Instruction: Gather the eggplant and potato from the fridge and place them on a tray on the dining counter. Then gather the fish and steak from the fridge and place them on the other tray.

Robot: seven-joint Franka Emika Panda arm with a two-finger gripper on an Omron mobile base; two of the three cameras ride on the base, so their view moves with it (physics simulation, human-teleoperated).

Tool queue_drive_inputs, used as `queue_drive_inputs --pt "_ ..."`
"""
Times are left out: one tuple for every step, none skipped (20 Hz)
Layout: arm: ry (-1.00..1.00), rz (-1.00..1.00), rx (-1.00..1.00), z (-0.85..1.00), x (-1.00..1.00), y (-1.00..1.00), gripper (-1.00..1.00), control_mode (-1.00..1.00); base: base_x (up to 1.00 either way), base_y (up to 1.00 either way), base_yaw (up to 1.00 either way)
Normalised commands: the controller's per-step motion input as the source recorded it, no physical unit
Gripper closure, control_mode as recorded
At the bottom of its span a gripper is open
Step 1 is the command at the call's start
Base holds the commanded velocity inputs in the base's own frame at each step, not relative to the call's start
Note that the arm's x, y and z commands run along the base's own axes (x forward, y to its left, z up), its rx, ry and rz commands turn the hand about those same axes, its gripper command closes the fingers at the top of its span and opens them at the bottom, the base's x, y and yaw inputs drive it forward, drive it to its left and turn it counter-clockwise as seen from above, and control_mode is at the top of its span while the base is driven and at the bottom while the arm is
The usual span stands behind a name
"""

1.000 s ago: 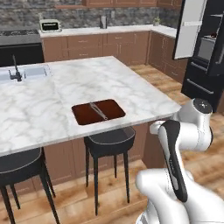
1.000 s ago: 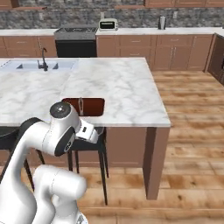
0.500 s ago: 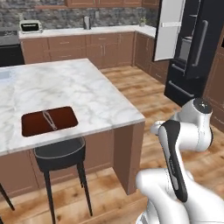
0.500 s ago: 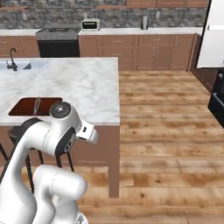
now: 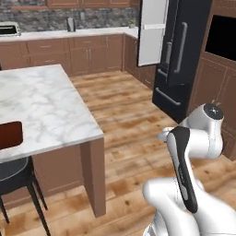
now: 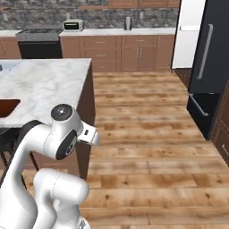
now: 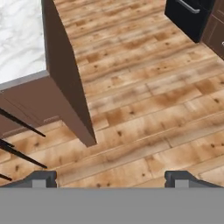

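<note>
Ahead, fridge (image 5: pixel 177 55) door ajar

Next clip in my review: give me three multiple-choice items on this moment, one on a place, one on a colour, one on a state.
1. Where does the dark red-brown tray lie?
A. on the marble dining counter
B. on the floor
C. on the stool

2. What colour is the fridge's closed door?
A. white
B. black
C. brown

3. How do the gripper's fingers stand?
A. shut on a fish
B. shut, empty
C. wide apart, empty

Answers:
1 A, the tray sits on the dining counter.
2 B, the fridge door is black.
3 C, the gripper shows floor between its fingers.
</note>
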Motion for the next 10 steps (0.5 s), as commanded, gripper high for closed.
queue_drive_inputs --pt "0.00 0.00 0.00 0.00 0.00 0.00 -1.00 1.00 0.19 -1.00 -0.06" --pt "0.00 0.00 0.00 0.00 0.00 0.00 -1.00 1.00 0.28 -1.00 -0.05" --pt "0.00 0.00 0.00 0.00 0.00 0.00 -1.00 1.00 0.34 -1.00 -0.04" --pt "0.00 0.00 0.00 0.00 0.00 0.00 -1.00 1.00 0.39 -1.00 -0.03" --pt "0.00 0.00 0.00 0.00 0.00 0.00 -1.00 1.00 0.46 -1.00 -0.02" --pt "0.00 0.00 0.00 0.00 0.00 0.00 -1.00 1.00 0.57 -1.00 -0.01" --pt "0.00 0.00 0.00 0.00 0.00 0.00 -1.00 1.00 0.63 -1.00 0.00" --pt "0.00 0.00 0.00 0.00 0.00 0.00 -1.00 1.00 0.73 -1.00 0.00" --pt "0.00 0.00 0.00 0.00 0.00 0.00 -1.00 1.00 0.86 -0.99 0.00" --pt "0.00 0.00 0.00 0.00 0.00 0.00 -1.00 1.00 0.94 -0.94 0.00"
